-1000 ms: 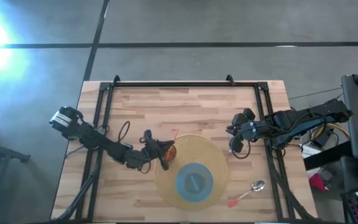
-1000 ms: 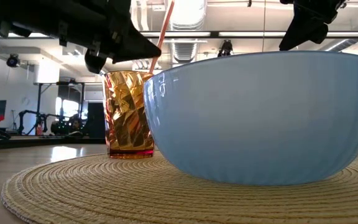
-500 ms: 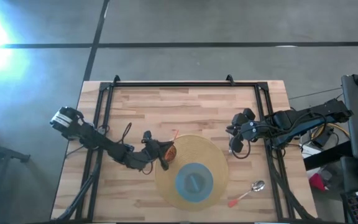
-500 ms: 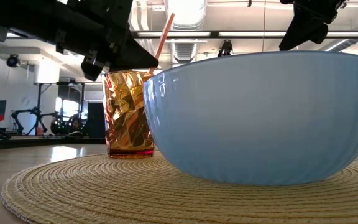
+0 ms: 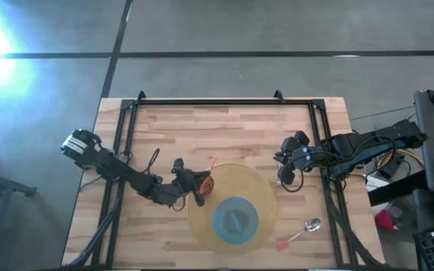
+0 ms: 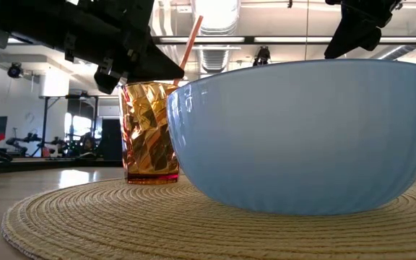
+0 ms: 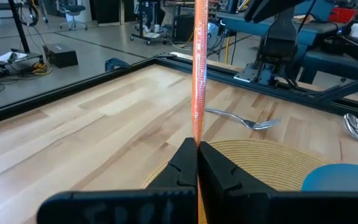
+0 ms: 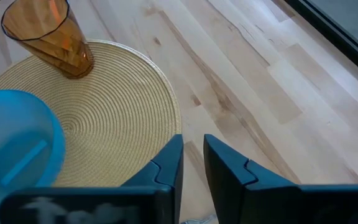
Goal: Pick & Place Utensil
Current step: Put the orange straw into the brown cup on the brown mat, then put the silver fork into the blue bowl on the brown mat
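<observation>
Item, my left gripper (image 7: 197,163): fingers pressed together on an orange straw (image 7: 199,68), held upright so its lower end can drop straight into the amber cup (image 5: 206,183), above which I hang

Item, amber cup: stands on the left edge of the woven placemat (image 5: 258,184), just beside the blue bowl (image 5: 236,218) at the mat's near middle

Item, my right gripper (image 8: 191,163): fingers slightly parted, holding nothing, waiting above bare table (image 5: 224,132) off the mat's right edge, clear of my left arm's work

Item, spoon (image 5: 300,233): red-handled, on the wood off the mat's near right, untouched

Item, fork (image 7: 244,119): lying on the table beyond the mat in my left wrist view
</observation>
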Robot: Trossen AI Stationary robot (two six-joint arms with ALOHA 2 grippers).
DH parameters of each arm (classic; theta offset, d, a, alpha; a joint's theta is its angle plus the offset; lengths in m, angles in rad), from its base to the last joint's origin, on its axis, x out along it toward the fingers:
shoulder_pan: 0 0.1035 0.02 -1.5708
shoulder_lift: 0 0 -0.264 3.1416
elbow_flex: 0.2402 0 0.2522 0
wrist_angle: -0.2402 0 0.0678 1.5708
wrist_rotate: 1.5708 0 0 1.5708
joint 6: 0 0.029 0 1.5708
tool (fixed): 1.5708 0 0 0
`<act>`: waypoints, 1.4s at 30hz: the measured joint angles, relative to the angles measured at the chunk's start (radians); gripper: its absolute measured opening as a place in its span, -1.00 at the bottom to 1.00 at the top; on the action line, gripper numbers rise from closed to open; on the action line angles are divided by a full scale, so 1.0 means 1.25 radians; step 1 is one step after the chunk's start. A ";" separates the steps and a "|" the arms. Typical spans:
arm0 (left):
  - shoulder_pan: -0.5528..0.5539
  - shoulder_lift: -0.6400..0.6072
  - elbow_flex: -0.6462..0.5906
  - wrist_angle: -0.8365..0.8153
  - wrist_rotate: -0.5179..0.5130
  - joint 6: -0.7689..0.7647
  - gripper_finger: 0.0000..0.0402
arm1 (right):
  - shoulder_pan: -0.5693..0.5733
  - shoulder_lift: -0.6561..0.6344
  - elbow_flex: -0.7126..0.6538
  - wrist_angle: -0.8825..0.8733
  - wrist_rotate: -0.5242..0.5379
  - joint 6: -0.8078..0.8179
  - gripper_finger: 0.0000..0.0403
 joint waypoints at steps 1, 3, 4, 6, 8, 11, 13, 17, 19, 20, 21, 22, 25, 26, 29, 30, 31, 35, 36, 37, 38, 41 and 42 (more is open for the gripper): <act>0.000 0.000 0.000 0.000 0.000 0.000 -0.99 | 0.000 0.000 0.000 0.000 0.000 0.000 -0.71; 0.000 0.000 0.000 0.000 0.001 0.001 -0.97 | 0.000 0.000 0.000 0.000 0.000 0.000 -0.72; 0.000 0.000 0.000 0.000 0.001 0.002 -0.94 | 0.000 0.000 0.000 0.000 0.000 0.000 -0.73; 0.000 0.000 0.000 0.000 0.001 0.002 -0.87 | 0.000 0.000 0.000 0.000 0.000 0.000 -0.74; 0.000 0.000 0.000 0.000 0.001 0.002 -0.79 | 0.000 0.000 0.000 -0.001 0.000 0.000 -0.74; 0.000 -0.002 0.000 -0.002 0.001 0.002 -0.65 | 0.000 0.000 0.000 -0.001 0.000 0.000 -0.73; 0.000 -0.008 0.000 -0.003 0.001 0.006 -0.55 | 0.000 0.000 0.000 -0.001 0.000 0.000 -0.72; 0.000 -0.029 0.000 -0.010 0.002 0.009 -0.37 | 0.000 0.000 0.000 -0.001 0.000 0.000 -0.70; 0.000 -0.050 0.000 -0.035 0.001 0.009 -0.29 | 0.000 0.000 0.000 -0.001 0.000 0.004 -0.69; 0.000 -0.061 0.000 -0.051 0.002 0.009 -0.25 | 0.000 0.000 0.000 -0.001 -0.001 0.010 -0.69; 0.000 -0.075 0.000 -0.071 0.002 0.009 -0.22 | 0.000 0.000 0.000 -0.001 -0.001 0.016 -0.68; 0.000 -0.087 0.000 -0.090 0.002 0.010 -0.20 | 0.000 0.000 0.000 -0.002 -0.001 0.018 -0.68; 0.000 -0.135 0.000 -0.142 0.002 0.010 -0.16 | 0.000 0.000 0.000 -0.002 -0.001 0.019 -0.69; 0.000 -0.150 0.000 -0.159 0.002 0.010 -0.16 | 0.000 0.000 0.000 -0.002 -0.001 0.021 -0.70; 0.000 -0.197 0.000 -0.207 0.010 0.018 -0.15 | 0.000 0.000 0.000 -0.002 -0.001 0.021 -0.72; 0.000 -0.213 0.000 -0.220 0.015 0.026 -0.15 | 0.000 0.000 0.000 -0.002 -0.001 0.025 -0.72; 0.000 -0.228 0.000 -0.232 0.020 0.037 -0.15 | 0.000 0.000 -0.001 -0.002 -0.001 0.035 -0.72; 0.000 -0.280 0.000 -0.266 0.058 0.092 -0.15 | 0.000 0.000 -0.001 -0.005 -0.001 0.084 -0.68; 0.000 -0.291 0.000 -0.271 0.065 0.104 -0.15 | 0.000 0.000 -0.001 -0.009 -0.001 0.091 -0.66; 0.000 -0.302 0.000 -0.274 0.074 0.114 -0.15 | 0.000 0.000 -0.001 -0.015 -0.001 0.102 -0.64; 0.000 -0.311 0.000 -0.277 0.078 0.124 -0.15 | 0.000 0.000 -0.001 -0.027 -0.001 0.117 -0.62; 0.000 -0.336 0.000 -0.294 0.095 0.131 -0.15 | 0.000 0.000 -0.002 -0.085 -0.001 0.172 -0.54; 0.000 -0.343 0.000 -0.302 0.095 0.131 -0.15 | 0.000 0.000 -0.002 -0.110 -0.001 0.193 -0.52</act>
